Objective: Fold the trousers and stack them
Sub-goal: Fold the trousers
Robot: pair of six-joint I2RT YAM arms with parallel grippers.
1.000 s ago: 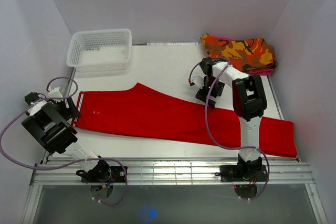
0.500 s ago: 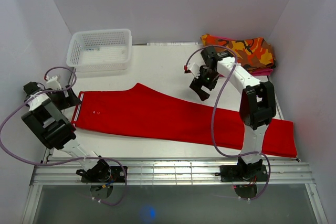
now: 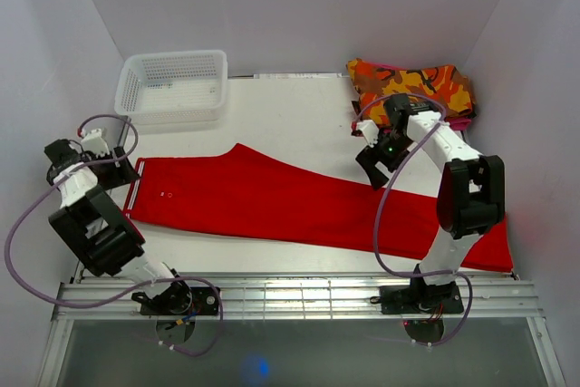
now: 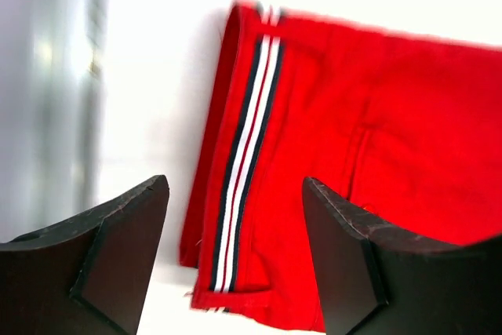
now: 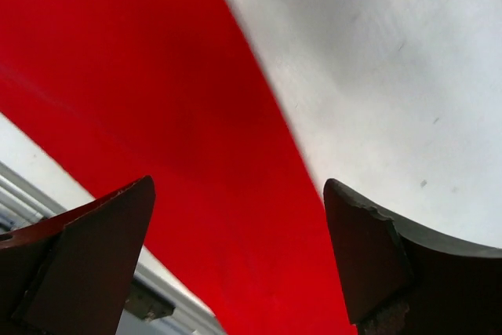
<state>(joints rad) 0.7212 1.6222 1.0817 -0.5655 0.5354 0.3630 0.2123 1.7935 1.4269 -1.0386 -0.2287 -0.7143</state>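
Trousers (image 3: 299, 201): plain bright red, soft cloth, no pattern. They are laid flat and lengthwise on the white table (image 3: 272, 115), running aslant from the waist at the left edge to the hem at the near right corner. Only a single leg width is seen. The far edge rises to a blunt point not far from the waist end, then tapers down toward the hem. Few wrinkles are noted. Two small pale dots are seen on the cloth just inside the waist.

Waistband (image 4: 247, 154), left wrist view: it is trimmed with narrow white, dark and red stripes running along its length. A stitched seam line is seen further in. The picture is somewhat blurred.

Left end effector (image 3: 116, 172): it is placed at the table's left edge, just beside the waistband. The fingers are spread wide and nothing is held. Contact with the cloth cannot be told.

Right end effector (image 3: 373, 162): it is positioned over the far edge of the leg, right of the middle. In the wrist view the fingers are spread wide, with red cloth and bare table seen between them and nothing gripped. Part of the leg near the hem is hidden by the right arm.

Also noted at the far side: a white mesh basket (image 3: 172, 86) on the left and a camouflage garment (image 3: 412, 88) on the right, both well apart from the trousers.
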